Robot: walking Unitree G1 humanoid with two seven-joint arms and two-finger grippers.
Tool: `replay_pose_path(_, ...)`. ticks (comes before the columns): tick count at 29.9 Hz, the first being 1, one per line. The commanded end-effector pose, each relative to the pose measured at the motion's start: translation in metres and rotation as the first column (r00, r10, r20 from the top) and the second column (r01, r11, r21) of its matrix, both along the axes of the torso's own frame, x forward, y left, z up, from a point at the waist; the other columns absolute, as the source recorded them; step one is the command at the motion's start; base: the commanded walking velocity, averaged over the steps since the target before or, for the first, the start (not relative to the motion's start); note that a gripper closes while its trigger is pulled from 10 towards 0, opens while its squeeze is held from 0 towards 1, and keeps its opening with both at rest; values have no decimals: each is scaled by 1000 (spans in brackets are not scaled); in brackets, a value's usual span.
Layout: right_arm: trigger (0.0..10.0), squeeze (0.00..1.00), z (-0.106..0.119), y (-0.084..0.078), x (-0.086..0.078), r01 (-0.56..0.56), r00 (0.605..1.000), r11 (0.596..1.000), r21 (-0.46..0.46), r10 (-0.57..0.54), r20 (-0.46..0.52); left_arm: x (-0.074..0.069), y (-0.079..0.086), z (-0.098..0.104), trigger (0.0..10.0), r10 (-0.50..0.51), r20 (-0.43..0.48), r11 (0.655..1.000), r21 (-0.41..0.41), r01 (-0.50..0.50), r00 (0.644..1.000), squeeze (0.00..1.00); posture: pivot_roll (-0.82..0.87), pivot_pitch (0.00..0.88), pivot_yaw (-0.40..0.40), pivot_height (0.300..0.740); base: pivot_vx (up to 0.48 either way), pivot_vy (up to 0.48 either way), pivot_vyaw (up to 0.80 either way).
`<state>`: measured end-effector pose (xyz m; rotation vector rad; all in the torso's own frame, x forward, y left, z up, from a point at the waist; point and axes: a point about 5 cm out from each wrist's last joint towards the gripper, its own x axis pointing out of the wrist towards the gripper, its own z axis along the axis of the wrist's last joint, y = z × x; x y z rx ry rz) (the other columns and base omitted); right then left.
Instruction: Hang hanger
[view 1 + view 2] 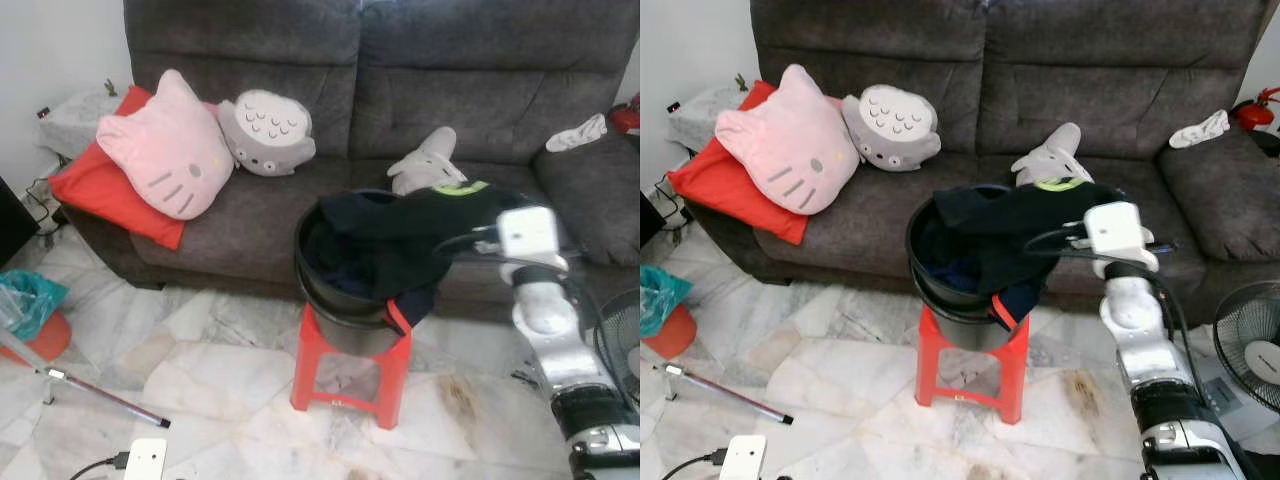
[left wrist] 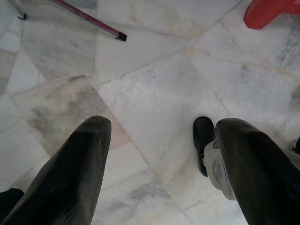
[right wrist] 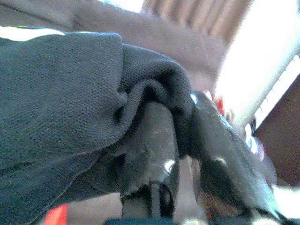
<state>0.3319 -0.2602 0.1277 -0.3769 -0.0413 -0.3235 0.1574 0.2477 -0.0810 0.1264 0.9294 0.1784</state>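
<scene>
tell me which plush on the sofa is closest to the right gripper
The small grey plush lying just behind the bucket; the pink cat cushion and grey owl plush sit far left.

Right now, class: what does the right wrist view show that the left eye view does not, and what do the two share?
Right wrist view alone: the right gripper with its fingers pinching a fold of cloth. Left eye view alone: the black bucket and the pink cushion. Shared: the dark garment and the sofa.
</scene>
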Motion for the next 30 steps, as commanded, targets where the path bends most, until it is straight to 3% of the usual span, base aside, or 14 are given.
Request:
replay_pose_path(1,0,0,-17,-7,-8,52,997,994,94,-45,-66,-5,3,-2,10000,11,-20,1000,-4,-11,1000,0,-143,0,11,740,0,0,0)
replay_pose_path(4,0,0,-33,-6,-15,69,990,988,138,-51,-132,-6,3,-2,10000,3,-24,1000,-4,-3,1000,0,-147,0,15,740,0,0,0)
replay_pose_path(5,3490,0,-41,-5,-18,80,984,983,163,-53,-168,-6,3,-2,10000,2,-25,1000,-5,-2,1000,0,-148,0,16,740,0,0,0)
replay_pose_path(6,4745,0,-47,-4,-21,90,978,978,187,-51,-202,-6,2,-2,10000,1,-26,1000,-5,-1,1000,0,-146,0,16,740,0,0,0)
replay_pose_path(7,10000,0,-56,-2,-24,107,969,971,216,-53,-242,-6,2,-2,10000,-1,-26,1000,-5,1,1000,0,-145,0,16,740,0,0,0)
replay_pose_path(13,10000,0,-72,3,-30,134,951,954,267,-48,-306,-7,0,-3,10000,-5,-29,1000,-6,5,1000,0,-139,0,14,740,0,0,0)
replay_pose_path(18,10000,0,-56,8,-23,68,972,957,281,-1,-234,-8,1,-3,10000,0,-30,1000,-1,0,1000,0,-140,0,14,740,0,0,0)
replay_pose_path(22,10000,0,-20,20,-5,-118,986,968,222,140,-86,-10,4,-3,10000,6,-29,1000,6,-6,1000,0,-141,0,17,740,0,0,0)
replay_pose_path(25,10000,0,-7,23,2,-174,982,967,186,185,-46,-10,5,-3,10000,7,-28,1000,7,-6,1000,0,-144,0,20,740,0,0,0)
replay_pose_path(26,10000,0,19,24,15,-250,968,962,111,251,8,-9,6,-2,10000,8,-25,1000,10,-8,1000,0,-145,0,24,740,0,0,0)
replay_pose_path(30,10000,0,33,26,25,-292,956,956,31,292,0,-9,7,-2,10000,8,-24,1000,11,-8,1000,0,-145,0,27,740,0,0,0)
